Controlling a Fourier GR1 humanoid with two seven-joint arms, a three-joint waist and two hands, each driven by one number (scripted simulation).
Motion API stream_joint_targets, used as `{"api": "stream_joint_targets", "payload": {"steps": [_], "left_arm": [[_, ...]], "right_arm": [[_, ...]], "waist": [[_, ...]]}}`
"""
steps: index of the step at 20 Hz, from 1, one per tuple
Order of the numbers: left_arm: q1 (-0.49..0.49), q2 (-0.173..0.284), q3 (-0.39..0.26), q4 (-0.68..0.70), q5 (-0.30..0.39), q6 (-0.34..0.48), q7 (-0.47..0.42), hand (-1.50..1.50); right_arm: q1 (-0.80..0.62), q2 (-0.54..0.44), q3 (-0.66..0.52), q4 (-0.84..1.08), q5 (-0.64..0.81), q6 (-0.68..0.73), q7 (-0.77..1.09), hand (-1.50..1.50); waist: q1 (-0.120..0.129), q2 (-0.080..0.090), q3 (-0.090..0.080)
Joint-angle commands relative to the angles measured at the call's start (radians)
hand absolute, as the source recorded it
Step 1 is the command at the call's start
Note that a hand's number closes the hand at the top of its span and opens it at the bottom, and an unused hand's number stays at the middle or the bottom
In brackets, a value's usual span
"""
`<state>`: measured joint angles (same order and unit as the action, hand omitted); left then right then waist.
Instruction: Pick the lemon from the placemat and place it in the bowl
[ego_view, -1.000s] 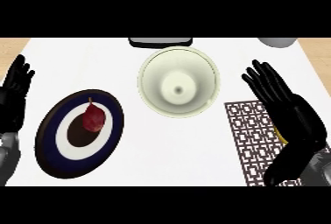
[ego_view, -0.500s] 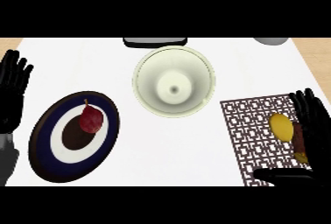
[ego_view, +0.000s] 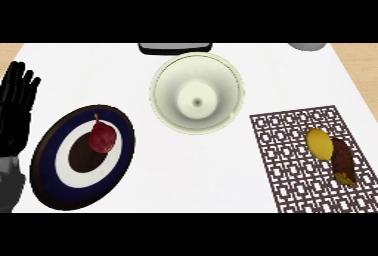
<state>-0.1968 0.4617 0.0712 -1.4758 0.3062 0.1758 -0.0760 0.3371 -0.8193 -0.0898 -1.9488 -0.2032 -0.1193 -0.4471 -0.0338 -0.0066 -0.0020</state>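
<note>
- One hand is all you can see: the left hand (ego_view: 18, 107) stands at the view's left edge, fingers straight and upward, resting and holding nothing.
- Your right hand does not show anywhere in the head view, so you cannot tell its state from here.
- Just beside the left hand lies a round plate (ego_view: 52, 170) with dark blue, white and brown rings, and a small dark red fruit (ego_view: 102, 137) with a thin stem sits on it, touching nothing else.
- Further right, near the counter's middle, stands the pale cream bowl (ego_view: 171, 107), upright with nothing inside it.
- Beyond that, toward the right side, lies the brown lattice placemat (ego_view: 284, 165).
- Your target, the lemon (ego_view: 319, 142), rests on the placemat toward its right side, with a brownish oblong item (ego_view: 344, 159) touching it on the right; what that item is you cannot tell.
- Progress, as a judgement: nothing of the task is done yet. The lemon is ungrasped and well apart from the bowl, so reaching, grasping, carrying and placing all remain.
- Expect the right hand to be the nearer one for the pick.
- Around it all, the white counter (ego_view: 221, 190) has a dark object (ego_view: 176, 48) at its far edge and a grey rounded thing (ego_view: 308, 46) at the upper right, both cut off; tan floor (ego_view: 362, 65) shows at the right.
</note>
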Motion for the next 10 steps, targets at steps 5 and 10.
{"api": "stream_joint_targets", "payload": {"steps": [5,10], "left_arm": [[0.014,-0.002,0.003,-0.017,0.005,-0.023,0.003,0.0],[0.033,-0.037,-0.006,-0.039,-0.008,-0.015,-0.018,0.0]], "right_arm": [[0.173,-0.265,-0.099,-0.087,0.123,0.155,0.215,-1.5],[0.186,-0.35,-0.17,-0.041,0.161,0.294,0.22,-1.5]], "waist": [[0.009,0.001,-0.001],[0.024,0.004,0.001]]}}
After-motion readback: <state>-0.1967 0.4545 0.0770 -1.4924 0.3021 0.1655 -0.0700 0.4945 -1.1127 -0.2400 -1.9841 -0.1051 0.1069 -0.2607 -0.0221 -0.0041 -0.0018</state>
